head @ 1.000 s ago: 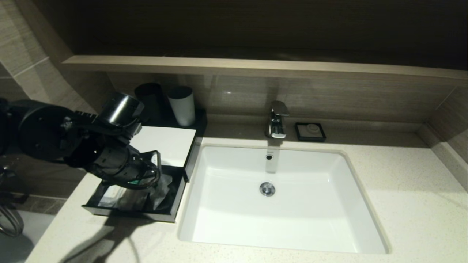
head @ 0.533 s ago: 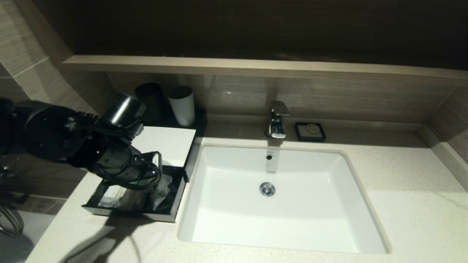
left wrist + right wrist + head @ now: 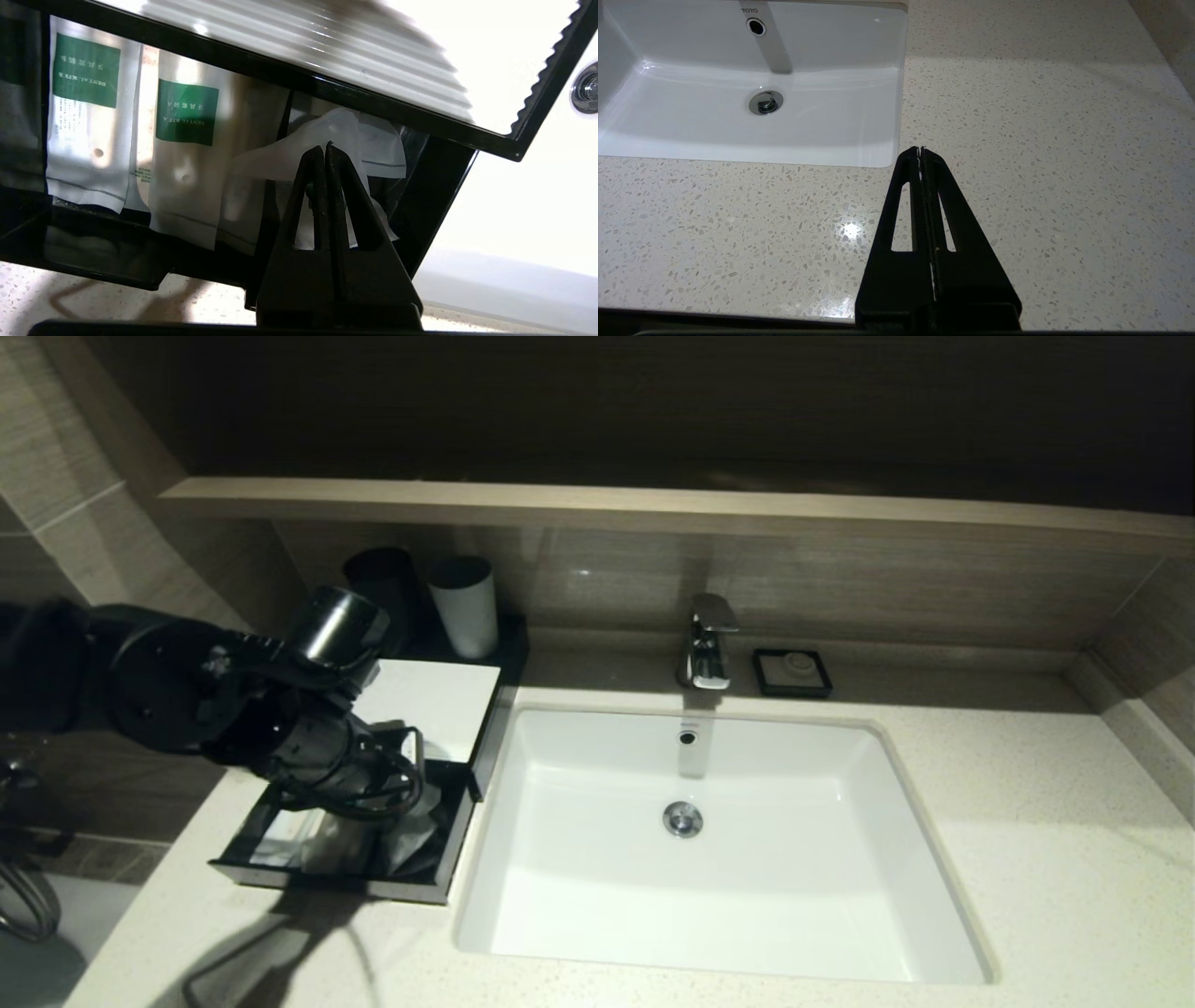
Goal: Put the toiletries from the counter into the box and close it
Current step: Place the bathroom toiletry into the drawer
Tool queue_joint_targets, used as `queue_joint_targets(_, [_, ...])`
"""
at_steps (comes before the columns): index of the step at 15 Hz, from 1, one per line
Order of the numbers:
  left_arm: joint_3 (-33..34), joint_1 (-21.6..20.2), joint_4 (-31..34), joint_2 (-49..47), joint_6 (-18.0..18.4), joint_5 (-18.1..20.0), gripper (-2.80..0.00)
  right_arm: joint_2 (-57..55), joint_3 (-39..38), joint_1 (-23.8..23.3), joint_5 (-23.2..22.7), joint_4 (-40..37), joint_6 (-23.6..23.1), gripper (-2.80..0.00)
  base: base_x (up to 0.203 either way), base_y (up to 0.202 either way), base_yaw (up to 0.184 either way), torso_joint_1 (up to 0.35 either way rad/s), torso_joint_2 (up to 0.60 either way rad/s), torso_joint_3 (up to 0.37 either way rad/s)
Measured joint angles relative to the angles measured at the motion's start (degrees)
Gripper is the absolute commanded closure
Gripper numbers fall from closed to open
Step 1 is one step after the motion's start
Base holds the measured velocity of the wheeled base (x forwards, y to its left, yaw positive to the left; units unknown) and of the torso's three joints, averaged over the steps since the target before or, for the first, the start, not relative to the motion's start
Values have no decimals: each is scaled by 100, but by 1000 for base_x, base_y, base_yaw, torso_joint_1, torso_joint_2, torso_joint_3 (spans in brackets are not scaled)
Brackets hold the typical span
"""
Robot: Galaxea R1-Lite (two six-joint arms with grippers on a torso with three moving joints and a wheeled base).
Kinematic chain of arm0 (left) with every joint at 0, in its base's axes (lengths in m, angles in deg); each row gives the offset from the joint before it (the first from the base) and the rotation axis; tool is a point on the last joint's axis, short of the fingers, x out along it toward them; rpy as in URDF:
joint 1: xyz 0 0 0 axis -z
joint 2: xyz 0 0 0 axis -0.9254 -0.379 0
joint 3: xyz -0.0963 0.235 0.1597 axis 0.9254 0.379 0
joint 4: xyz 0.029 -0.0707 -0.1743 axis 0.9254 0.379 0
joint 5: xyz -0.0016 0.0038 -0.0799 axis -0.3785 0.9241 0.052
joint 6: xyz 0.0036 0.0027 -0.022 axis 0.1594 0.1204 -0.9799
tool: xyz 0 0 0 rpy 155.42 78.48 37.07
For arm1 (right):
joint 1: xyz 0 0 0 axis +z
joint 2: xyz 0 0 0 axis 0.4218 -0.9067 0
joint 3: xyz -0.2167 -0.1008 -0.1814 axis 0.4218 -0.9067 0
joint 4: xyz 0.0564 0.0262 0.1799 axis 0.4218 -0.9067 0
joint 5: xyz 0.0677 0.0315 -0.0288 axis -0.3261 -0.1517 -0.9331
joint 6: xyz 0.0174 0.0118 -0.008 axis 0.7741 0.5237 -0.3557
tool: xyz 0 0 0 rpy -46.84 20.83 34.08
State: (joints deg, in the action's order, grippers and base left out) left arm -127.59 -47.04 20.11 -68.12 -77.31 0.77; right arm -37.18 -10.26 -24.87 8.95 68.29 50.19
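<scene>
At the lower left of the head view, the left gripper point(image 3: 325, 148) hangs over the open black box point(image 3: 439, 887), its fingers pressed together with nothing clearly between them, tips at a crumpled clear sachet point(image 3: 327, 140). Two green-labelled dental kit packets point(image 3: 187, 154) lie inside the box beneath its white ribbed lid point(image 3: 434, 705). The right gripper point(image 3: 920, 150), fingers pressed together and empty, hovers above the speckled counter point(image 3: 1041, 140) beside the sink point(image 3: 709, 859).
</scene>
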Motion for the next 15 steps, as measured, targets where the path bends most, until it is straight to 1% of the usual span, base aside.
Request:
queue_joint_targets(5, [-11,-21,-95,-120,5,0,0,0,0,0,-1,2,2,0,0,0,0,0,0,0])
queue_joint_targets(10, [-33,-125,-352,-201,6,-2,0,2,0,0,2,0,3,0,0,0,0,0,0,0])
queue_joint_targets(15, [-39,-145,-325,-29,11,0,0,0,0,0,2,2,4,0,0,0,0,0,0,0])
